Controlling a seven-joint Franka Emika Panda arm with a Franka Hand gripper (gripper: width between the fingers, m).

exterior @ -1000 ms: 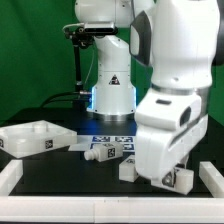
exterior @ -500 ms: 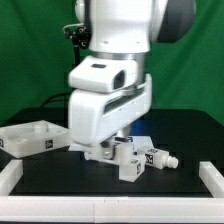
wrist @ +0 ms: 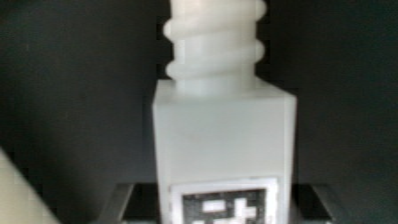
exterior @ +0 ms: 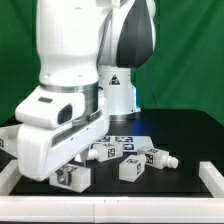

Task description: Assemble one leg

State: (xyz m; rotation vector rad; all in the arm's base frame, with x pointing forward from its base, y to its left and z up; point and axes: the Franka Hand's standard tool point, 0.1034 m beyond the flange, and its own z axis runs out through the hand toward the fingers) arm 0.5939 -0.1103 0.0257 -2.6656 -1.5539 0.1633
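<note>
Swung to exterior view's left, jaws pinching the leg point(exterior: 70, 177); black table point(exterior: 190, 135), green backdrop point(exterior: 190, 60).

- The arm point(exterior: 60, 105) fills the exterior view's left, so you cannot see what lies behind it. The picture's top edge cuts it off.
- The gripper point(exterior: 68, 171) has its fingertips tucked under the white hand. They clamp the leg point(exterior: 72, 179) beneath.
- In the wrist view the leg is blurred throughout. The picture's edges cut off its peg point(wrist: 217, 45) and its tag point(wrist: 224, 206).
- The dim grey shapes point(wrist: 135, 200) beside that tag are the gripper's fingers.
- The marker board point(exterior: 124, 138) shows only as a strip. The rest is behind the arm and the other legs point(exterior: 131, 168).
- The other legs' tags are too small to read.
</note>
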